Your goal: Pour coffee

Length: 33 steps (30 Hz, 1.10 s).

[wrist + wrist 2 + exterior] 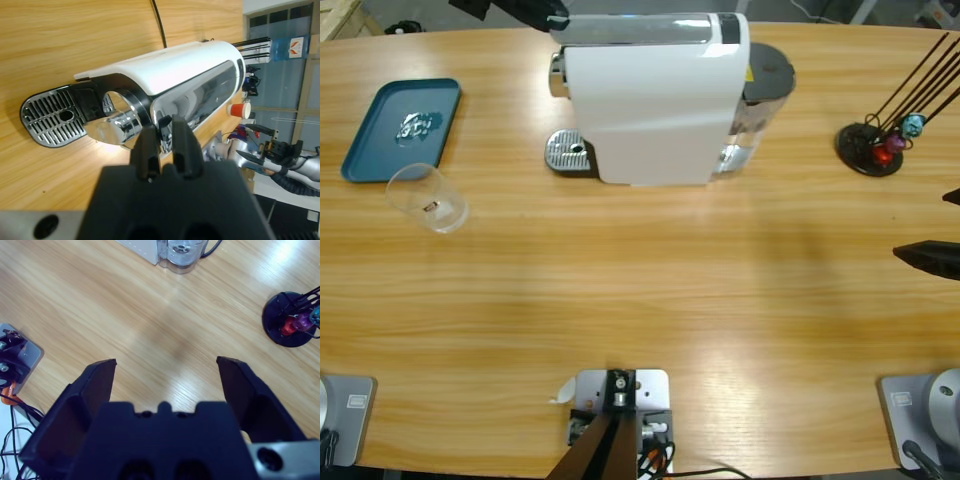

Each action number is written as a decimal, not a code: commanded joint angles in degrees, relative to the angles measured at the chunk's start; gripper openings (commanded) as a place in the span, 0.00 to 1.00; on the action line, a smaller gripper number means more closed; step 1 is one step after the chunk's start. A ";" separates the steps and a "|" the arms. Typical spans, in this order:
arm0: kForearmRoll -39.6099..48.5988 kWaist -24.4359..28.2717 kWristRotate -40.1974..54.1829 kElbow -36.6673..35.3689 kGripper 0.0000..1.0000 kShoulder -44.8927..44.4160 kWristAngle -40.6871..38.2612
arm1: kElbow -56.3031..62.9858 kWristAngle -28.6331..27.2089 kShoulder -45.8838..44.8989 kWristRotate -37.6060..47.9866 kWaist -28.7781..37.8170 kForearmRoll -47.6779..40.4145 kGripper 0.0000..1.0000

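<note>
The white coffee machine (650, 105) stands at the back middle of the table, its metal drip tray (567, 152) to its left with nothing on it. A clear glass cup (427, 198) sits at the left, apart from the machine. In the left wrist view my left gripper (162, 132) is shut, its tips at the front end of the machine's clear top lid. From above it shows as black at the top edge (532, 10). My right gripper (166, 362) hangs open over bare wood at the right edge (922, 225), holding nothing.
A blue tray (380, 140) with a crumpled foil piece (417, 126) lies at the far left, just behind the cup. A black capsule stand (868, 150) with thin rods and coloured capsules is at the back right, also in the right wrist view (287, 325).
</note>
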 commanded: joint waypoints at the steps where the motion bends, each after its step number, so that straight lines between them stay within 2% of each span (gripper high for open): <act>1: -1.97 -2.18 0.33 -3.46 0.00 -0.94 -5.00 | 1.23 1.11 1.35 -0.55 -0.73 -0.10 0.90; 10: -2.04 -2.50 0.58 -7.20 0.00 -0.98 -5.67 | 1.06 1.20 2.00 -0.55 -0.73 -0.01 0.90; 14: -7.61 -4.22 2.97 -7.59 0.00 -0.03 -10.26 | 1.07 1.20 1.86 -0.55 -0.73 -0.01 0.90; 15: -8.89 -5.15 5.66 -7.55 0.16 -0.14 -10.61 | 1.07 1.20 1.77 -0.55 -0.73 -0.01 0.90; 16: -9.46 -5.96 8.58 -7.55 0.53 -0.42 -10.59 | 1.14 1.20 1.70 -0.55 -0.73 -0.01 0.90; 17: -10.09 -6.72 12.78 -7.50 0.79 -0.84 -10.57 | 1.11 1.16 1.70 -0.55 -0.73 -0.01 0.90; 18: -10.30 -7.32 16.31 -7.46 0.89 -1.16 -10.50 | 1.07 1.11 1.76 -0.48 -0.73 -0.01 0.90; 20: -10.28 -7.93 22.23 -7.16 0.97 -2.00 -10.26 | 1.06 0.81 1.81 -0.09 -0.73 -0.01 0.91; 23: -10.23 -8.93 32.48 -6.21 0.99 -3.65 -8.73 | 1.04 -2.02 0.24 0.64 -0.73 -0.56 0.93; 25: -10.09 -9.35 38.28 -3.37 0.99 -6.66 -5.33 | 1.00 -7.79 -1.90 2.28 -0.85 -1.33 1.00; 27: -9.72 -9.92 42.84 1.48 0.99 -10.81 -0.52 | 0.93 -13.09 -3.64 3.84 -4.32 -2.74 1.00; 29: -9.32 -10.92 44.43 7.94 1.00 -15.46 4.56 | 2.20 -14.31 -4.27 5.67 -11.87 -5.14 0.96; 30: -9.26 -11.50 44.77 11.56 1.00 -17.91 7.39 | 3.08 -14.25 -4.19 6.48 -15.57 -6.71 0.89; 33: -9.18 -14.12 44.56 21.44 1.00 -24.24 15.16 | 6.07 -15.22 -1.92 7.47 -20.98 -12.70 0.81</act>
